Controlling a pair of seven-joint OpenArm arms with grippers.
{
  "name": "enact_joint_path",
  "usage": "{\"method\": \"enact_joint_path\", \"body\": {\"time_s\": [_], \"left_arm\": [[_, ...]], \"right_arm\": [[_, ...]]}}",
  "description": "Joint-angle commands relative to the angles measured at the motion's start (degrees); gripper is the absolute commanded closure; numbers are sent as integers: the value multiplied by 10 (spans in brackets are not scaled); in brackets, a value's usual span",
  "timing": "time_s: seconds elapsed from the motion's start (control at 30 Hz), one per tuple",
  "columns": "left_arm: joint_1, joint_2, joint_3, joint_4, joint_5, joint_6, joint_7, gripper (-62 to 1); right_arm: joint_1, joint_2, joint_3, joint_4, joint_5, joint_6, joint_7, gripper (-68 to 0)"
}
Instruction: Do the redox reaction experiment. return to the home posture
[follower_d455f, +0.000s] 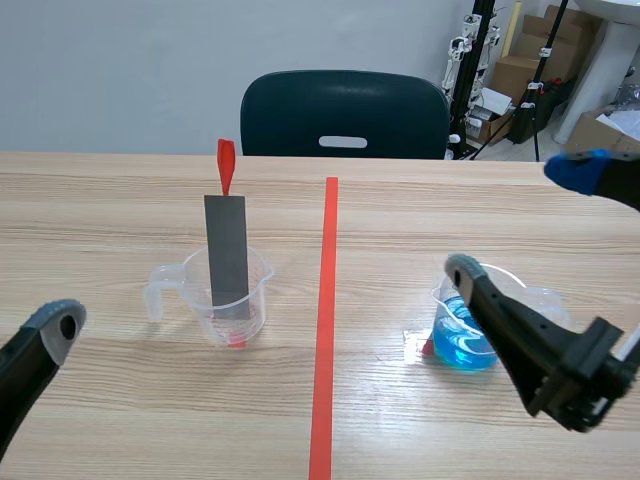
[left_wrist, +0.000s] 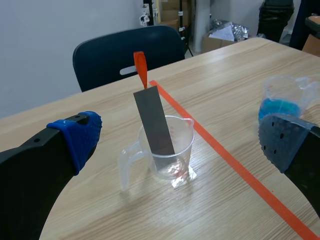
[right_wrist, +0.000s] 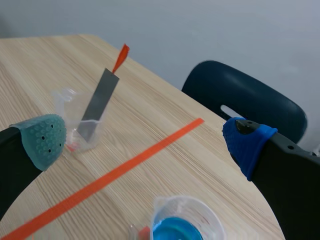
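Note:
A clear plastic beaker (follower_d455f: 255, 290) stands left of the tape line with a grey metal strip (follower_d455f: 226, 255) leaning upright in it; the strip ends in a red tip (follower_d455f: 226, 165). A second beaker with blue liquid (follower_d455f: 466, 345) stands right of the line. My right gripper (follower_d455f: 520, 220) hangs open above and just in front of the blue beaker, holding nothing. One finger (follower_d455f: 55, 325) of my left arm shows low at the near left. The left gripper (left_wrist: 182, 130) is open, with the strip beaker (left_wrist: 182, 150) well ahead of it. The right gripper (right_wrist: 145, 140) is open too, over the blue beaker (right_wrist: 200, 212).
An orange-red tape line (follower_d455f: 325, 330) runs down the table's middle. A dark chair (follower_d455f: 345, 115) stands behind the far edge. Cardboard boxes and stands (follower_d455f: 520, 70) fill the back right. A small red bit (follower_d455f: 426, 346) lies at the blue beaker's foot.

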Motion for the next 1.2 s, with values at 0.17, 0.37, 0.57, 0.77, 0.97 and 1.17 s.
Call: {"method": "enact_joint_path", "body": {"time_s": [0.17,0.37,0.57,0.77,0.97,1.17], "left_arm": [[5,-11,14,26,-7,4,23,-623],[6,-11,36,33,-7,16,23,-623],[8,-11,40,40,-7,28,23,-623],[8,-11,40,53,-7,29,35,-623],[8,-11,40,53,-7,29,35,-623],[8,-11,40,53,0,29,36,-623]], "right_arm": [[-76,4,29,1,19,12,17,-679],[-138,3,43,1,35,13,51,-679],[-177,-1,45,1,35,13,90,-679],[-193,-1,45,1,34,13,111,-679],[-193,-1,45,1,12,13,111,-679],[-191,-1,45,1,-1,13,115,-679]]}}
